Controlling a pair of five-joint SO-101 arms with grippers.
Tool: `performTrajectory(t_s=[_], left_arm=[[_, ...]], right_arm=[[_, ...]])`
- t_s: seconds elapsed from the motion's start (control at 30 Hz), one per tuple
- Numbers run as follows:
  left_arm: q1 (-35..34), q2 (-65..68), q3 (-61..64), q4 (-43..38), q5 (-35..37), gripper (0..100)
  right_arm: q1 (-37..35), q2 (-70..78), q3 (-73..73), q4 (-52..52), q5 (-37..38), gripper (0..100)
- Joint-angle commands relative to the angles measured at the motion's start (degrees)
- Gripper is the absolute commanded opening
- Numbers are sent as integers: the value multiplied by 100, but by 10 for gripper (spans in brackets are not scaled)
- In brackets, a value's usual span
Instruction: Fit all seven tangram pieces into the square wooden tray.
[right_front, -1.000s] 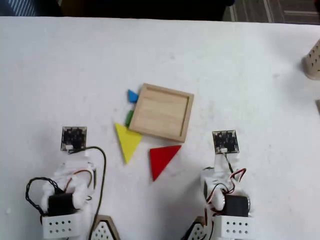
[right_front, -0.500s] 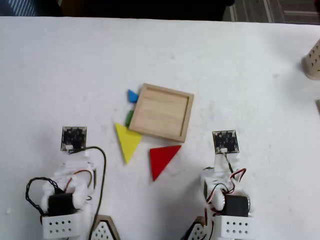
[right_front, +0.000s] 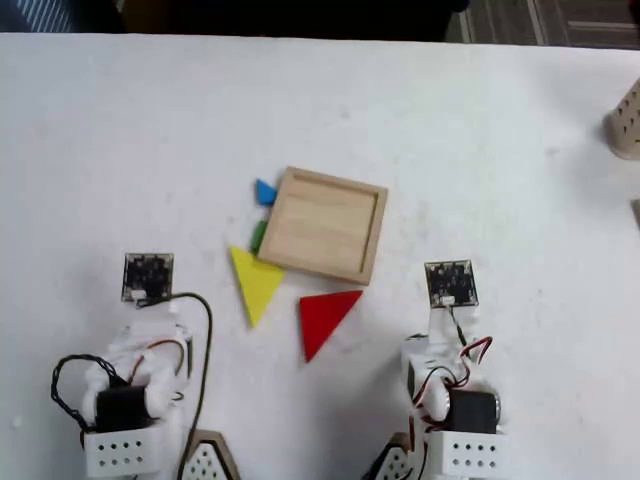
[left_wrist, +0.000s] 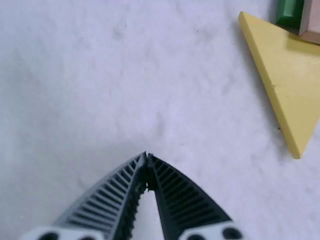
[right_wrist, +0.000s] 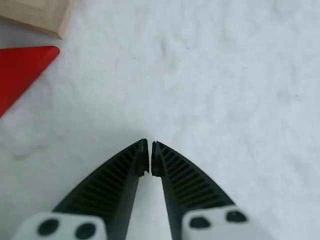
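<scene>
Left hand (left_wrist: 146, 157) was pinched shut and empty, low over the white tabletop (right_front: 480, 130). The right hand (right_wrist: 150, 145) was likewise closed on nothing, its tips almost touching. Both arms sat at the near edge of the tabletop, pointing away toward the puzzle.

The square wooden tray (right_front: 325, 225) lay flat between and beyond the two arms, turned slightly askew, with its floor bare. Four pieces lay outside it. A yellow triangle (right_front: 255, 283) rested by the tray's near-left corner, ahead of the left hand and off to its right, its longest edge running roughly away from that arm. A red triangle (right_front: 325, 318) lay just in front of the tray's near edge, ahead of the right hand and off to its left, with one point aimed back toward the arms. The yellow piece was nearer the left arm and the red one nearer the right. A small blue piece (right_front: 265, 192) and a green piece (right_front: 258, 236) peeked out along the tray's left edge, right against it.

Nothing stood between either hand and its nearer triangle. A pale holder with holes (right_front: 625, 125) stood well apart at the far right.
</scene>
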Motion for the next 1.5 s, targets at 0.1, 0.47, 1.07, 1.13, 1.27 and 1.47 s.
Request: performTrajectory(t_s=[0.1, 0.47, 1.07, 1.13, 1.27, 1.47], left_arm=[[22, -84, -53, 26, -18, 20], [-462, -84, -79, -958, -53, 20], [-101, -31, -1785, -923, -545, 20], [-92, 207, -2189, -730, -484, 20], [-92, 1692, -2919, -949, -492, 20], [-92, 4558, -3824, -1749, 18, 21]], right_arm=[[-31, -75, 53, -101, 44, 18], [-22, -75, 53, -101, 44, 18], [541, -75, 44, -92, 53, 18], [558, -75, 44, -92, 53, 18], [558, -75, 44, -92, 53, 18], [567, -75, 44, -101, 53, 18]])
